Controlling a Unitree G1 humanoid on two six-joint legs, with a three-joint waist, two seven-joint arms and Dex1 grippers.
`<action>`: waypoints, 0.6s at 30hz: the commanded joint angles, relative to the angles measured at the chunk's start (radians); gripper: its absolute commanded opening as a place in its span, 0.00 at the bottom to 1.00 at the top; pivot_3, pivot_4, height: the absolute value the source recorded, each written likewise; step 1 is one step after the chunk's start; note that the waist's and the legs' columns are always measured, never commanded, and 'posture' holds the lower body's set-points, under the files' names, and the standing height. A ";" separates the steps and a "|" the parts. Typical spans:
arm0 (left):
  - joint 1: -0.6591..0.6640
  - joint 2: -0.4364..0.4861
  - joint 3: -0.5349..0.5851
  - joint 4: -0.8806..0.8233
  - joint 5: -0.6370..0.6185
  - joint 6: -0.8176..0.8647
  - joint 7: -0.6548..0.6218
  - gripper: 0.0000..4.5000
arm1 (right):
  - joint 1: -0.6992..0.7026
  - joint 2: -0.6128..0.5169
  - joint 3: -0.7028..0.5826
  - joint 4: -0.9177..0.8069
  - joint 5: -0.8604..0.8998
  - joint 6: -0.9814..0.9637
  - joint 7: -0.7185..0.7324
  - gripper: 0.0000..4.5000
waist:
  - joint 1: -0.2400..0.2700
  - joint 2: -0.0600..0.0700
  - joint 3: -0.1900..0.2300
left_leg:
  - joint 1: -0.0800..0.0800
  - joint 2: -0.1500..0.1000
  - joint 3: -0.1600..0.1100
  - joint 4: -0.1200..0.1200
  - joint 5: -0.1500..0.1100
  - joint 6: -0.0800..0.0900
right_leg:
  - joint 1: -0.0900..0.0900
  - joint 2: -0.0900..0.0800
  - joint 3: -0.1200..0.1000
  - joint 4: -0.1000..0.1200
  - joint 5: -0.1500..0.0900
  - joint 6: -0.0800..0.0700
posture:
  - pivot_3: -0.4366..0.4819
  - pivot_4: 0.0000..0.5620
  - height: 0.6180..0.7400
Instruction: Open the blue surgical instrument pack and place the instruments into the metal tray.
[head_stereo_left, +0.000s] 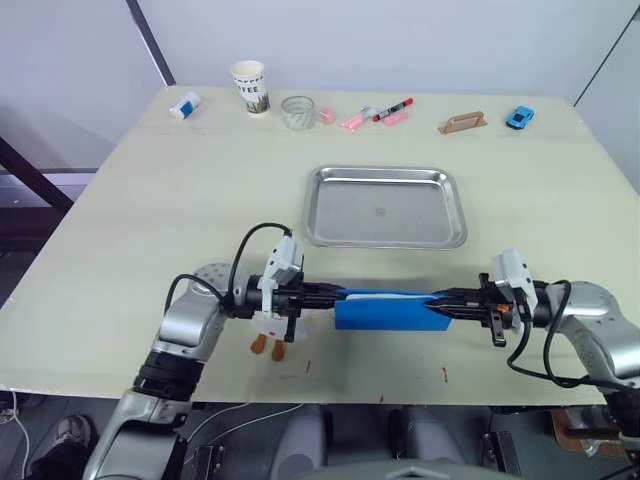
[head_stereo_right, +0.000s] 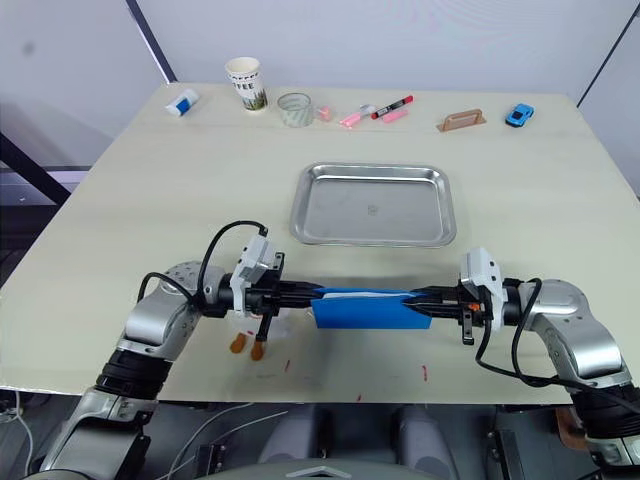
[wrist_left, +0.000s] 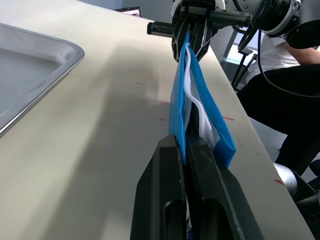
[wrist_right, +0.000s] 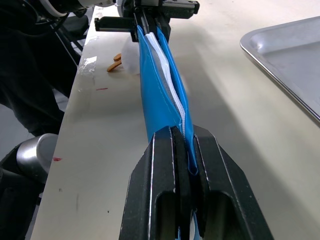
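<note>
Blue surgical instrument pack (head_stereo_left: 390, 310) hangs stretched betw. both grippers, just above the tabletop near its front edge. L gripper (head_stereo_left: 335, 295) is clenched on the pack's left end, R gripper (head_stereo_left: 437, 300) clamps its right end; fingers of each pinch tight on the blue edge. Whitish insert (wrist_right: 167, 80) peeks out along the pack's top. Metal tray (head_stereo_left: 385, 206) sits beyond the grippers, apart from the pack, w/ nothing in it. Small white & orange toy (head_stereo_left: 270, 335) lies just beneath the L gripper's wrist.
</note>
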 joint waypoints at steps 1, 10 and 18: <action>0.016 -0.003 -0.028 -0.029 0.023 -0.053 -0.001 0.01 | 0.013 0.002 -0.007 -0.017 -0.024 -0.032 -0.008 0.00 | 0.000 0.000 0.000 | 0.000 0.000 0.000 0.000 0.000 0.000 | 0.000 0.000 0.000 0.000 0.000 0.000 | 0.48 0.27 1.00; 0.021 -0.017 -0.045 -0.017 0.037 -0.087 0.016 0.00 | 0.028 -0.021 -0.022 -0.028 0.001 -0.005 0.006 0.25 | 0.002 0.000 0.000 | 0.000 0.000 0.000 0.000 0.000 0.000 | 0.000 0.000 0.000 0.000 0.000 0.000 | 0.48 0.27 1.00; 0.003 -0.018 -0.045 -0.003 0.028 -0.087 0.022 0.00 | 0.115 -0.118 -0.195 -0.146 0.167 0.184 -0.036 0.43 | 0.009 0.000 0.000 | 0.000 -0.002 -0.001 0.001 0.000 0.000 | 0.002 -0.001 0.001 0.000 0.000 0.001 | 0.48 0.27 1.00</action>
